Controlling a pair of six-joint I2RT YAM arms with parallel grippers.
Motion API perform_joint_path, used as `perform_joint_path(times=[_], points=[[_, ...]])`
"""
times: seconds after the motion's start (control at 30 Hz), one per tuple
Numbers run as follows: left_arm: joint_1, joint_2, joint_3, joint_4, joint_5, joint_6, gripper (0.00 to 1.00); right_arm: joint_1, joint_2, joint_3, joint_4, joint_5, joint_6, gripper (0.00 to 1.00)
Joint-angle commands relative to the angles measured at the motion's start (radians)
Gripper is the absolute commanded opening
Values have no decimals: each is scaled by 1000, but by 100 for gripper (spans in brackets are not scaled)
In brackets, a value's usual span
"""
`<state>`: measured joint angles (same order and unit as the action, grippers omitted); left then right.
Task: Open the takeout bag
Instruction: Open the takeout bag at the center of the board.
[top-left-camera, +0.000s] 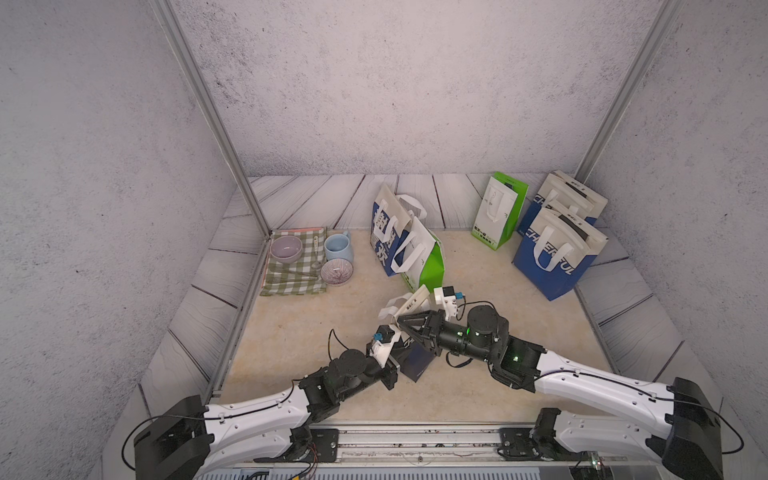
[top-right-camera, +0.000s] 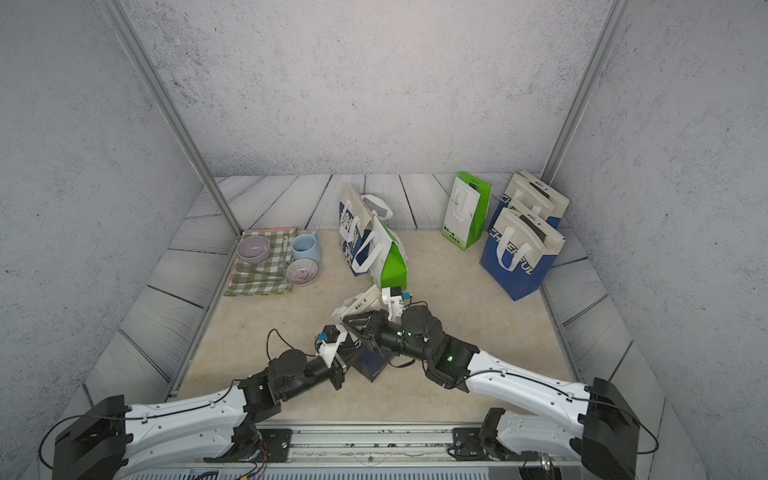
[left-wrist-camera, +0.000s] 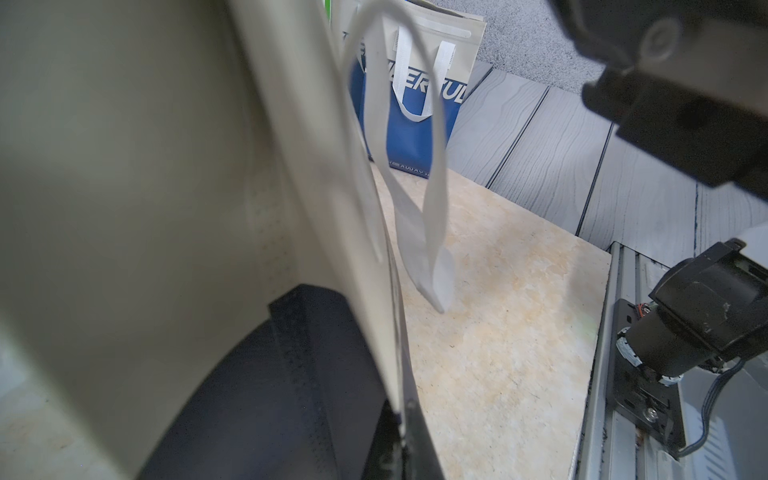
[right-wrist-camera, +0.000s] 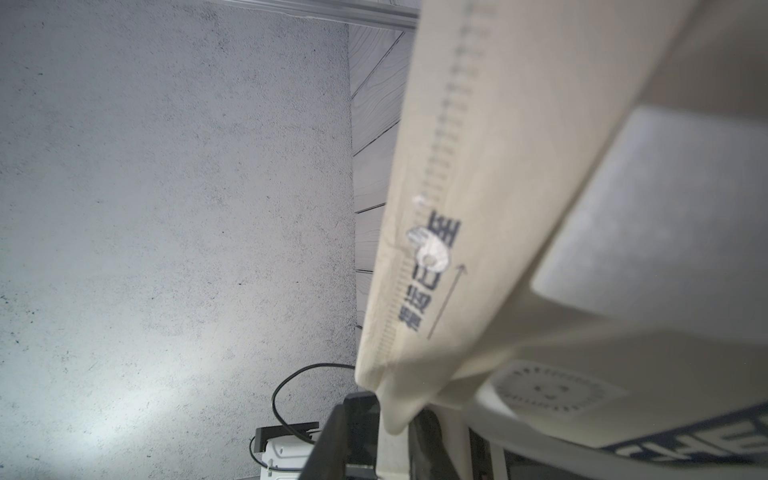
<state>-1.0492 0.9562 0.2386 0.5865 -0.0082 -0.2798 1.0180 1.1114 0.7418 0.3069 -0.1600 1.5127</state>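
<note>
The bag was at the front middle of the table, the left gripper clamped on its side and the right gripper pinching its top flap, so a slow, even pull apart seemed best to me.

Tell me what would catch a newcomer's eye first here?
In the middle, a blue and cream takeout bag is handled from both sides: the left pincer is clamped on it, and the right pincer has its cream top edge between its jaws. More bags stand along the back and right, while bowls and a blue mug cluster at a green checked cloth at the back left.
</note>
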Motion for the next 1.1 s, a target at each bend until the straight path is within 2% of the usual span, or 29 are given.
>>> perform_joint_path(times=[0.0,0.27,1.07], points=[[1,-5,30,26,-2,13,0,4,-5,24,22,36,-8,21],[1,-10,27,23,-3,8,0,5,-17,22,20,56,-32,0],[1,-43,12,-2,-2,6,0,2,-42,122,-101,86,-199,0]])
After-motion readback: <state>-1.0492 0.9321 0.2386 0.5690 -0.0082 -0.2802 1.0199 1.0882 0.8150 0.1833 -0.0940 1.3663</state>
